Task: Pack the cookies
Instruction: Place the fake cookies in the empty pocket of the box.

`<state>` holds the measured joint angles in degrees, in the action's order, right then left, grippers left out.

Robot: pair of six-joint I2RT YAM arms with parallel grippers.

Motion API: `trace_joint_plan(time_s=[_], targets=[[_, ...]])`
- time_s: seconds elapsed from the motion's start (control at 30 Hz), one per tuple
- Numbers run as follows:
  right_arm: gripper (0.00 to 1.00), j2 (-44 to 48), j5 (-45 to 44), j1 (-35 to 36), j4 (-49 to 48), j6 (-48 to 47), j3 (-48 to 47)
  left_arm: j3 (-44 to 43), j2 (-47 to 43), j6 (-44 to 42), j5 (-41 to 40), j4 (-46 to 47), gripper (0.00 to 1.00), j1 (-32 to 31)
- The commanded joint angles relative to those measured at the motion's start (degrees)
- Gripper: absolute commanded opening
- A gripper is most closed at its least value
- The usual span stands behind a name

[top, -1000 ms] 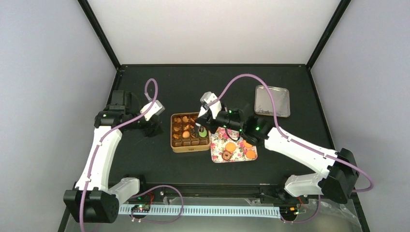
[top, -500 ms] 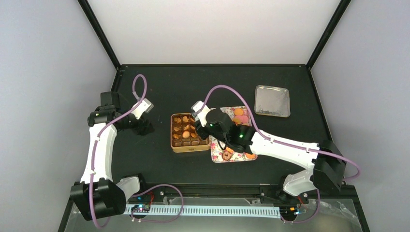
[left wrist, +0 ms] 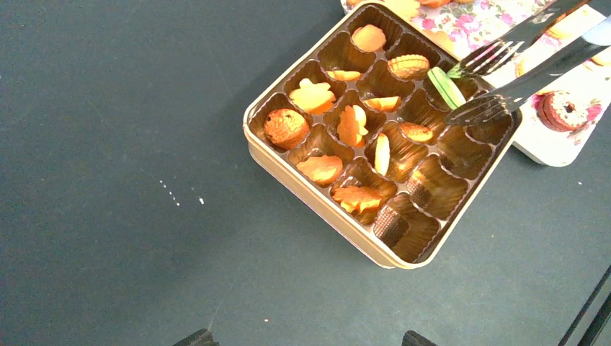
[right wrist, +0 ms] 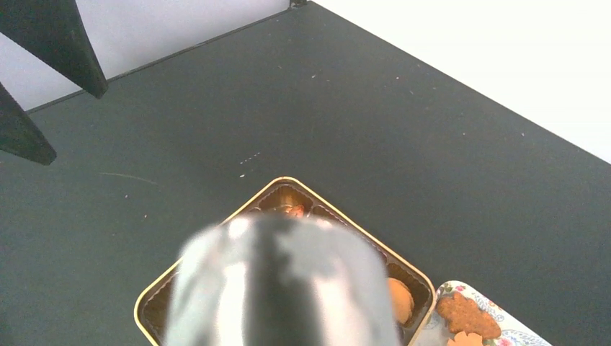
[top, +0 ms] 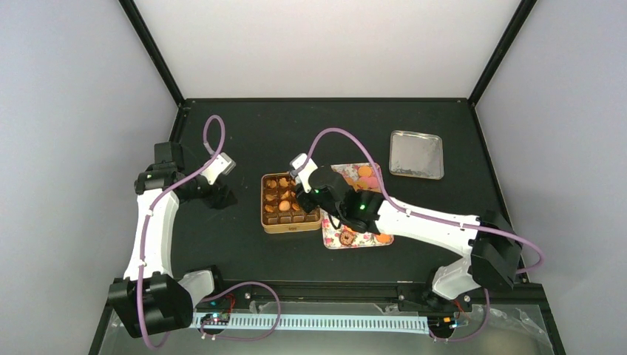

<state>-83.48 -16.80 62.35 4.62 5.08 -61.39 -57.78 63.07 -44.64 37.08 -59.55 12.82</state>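
Note:
A square gold tin (top: 290,203) with brown paper cups holds several orange-golden cookies (left wrist: 317,95). My right gripper (top: 309,194) is over the tin's right side, shut on metal tongs (left wrist: 504,72). The tong tips pinch a green cookie (left wrist: 447,86) just above a cup at the tin's far right. In the right wrist view the tongs (right wrist: 281,288) are a grey blur hiding the fingers. A floral plate (top: 336,225) right of the tin carries more orange cookies (top: 366,171), a pink one (top: 373,182) and a brown ring-shaped one (left wrist: 560,109). My left gripper (left wrist: 306,337) is open and empty, left of the tin.
A silver tin lid (top: 416,154) lies at the back right. Black frame posts stand at the table's back corners. The right arm stretches over the floral plate. A few crumbs (left wrist: 180,196) lie on the mat left of the tin.
My right gripper has moved left and lower over the tin, carrying the green cookie in the tongs. My left gripper has drawn back to the left, away from the tin.

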Motion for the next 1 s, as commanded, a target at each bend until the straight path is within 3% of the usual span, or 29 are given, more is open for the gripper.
trace_joint_plan(time_s=[0.0,0.23,0.73,0.97], targets=[[0.35,-1.11,-0.78,0.43,-2.44,1.38,-2.83,0.21,-0.92,-2.02,1.99,-1.10,0.68,0.58],[0.34,-2.48,-4.39,0.49,-1.73,1.33,-3.83,-0.05,-0.77,-2.08,2.22,-1.06,0.69,0.79],[0.19,-0.13,-9.21,0.47,-0.96,-0.34,-3.35,-0.15,-0.98,-2.08,3.28,-1.09,0.68,0.81],[0.18,0.42,-10.78,0.49,-0.17,-0.14,-3.21,-0.14,-1.28,-2.12,3.51,-1.13,0.68,0.81]])
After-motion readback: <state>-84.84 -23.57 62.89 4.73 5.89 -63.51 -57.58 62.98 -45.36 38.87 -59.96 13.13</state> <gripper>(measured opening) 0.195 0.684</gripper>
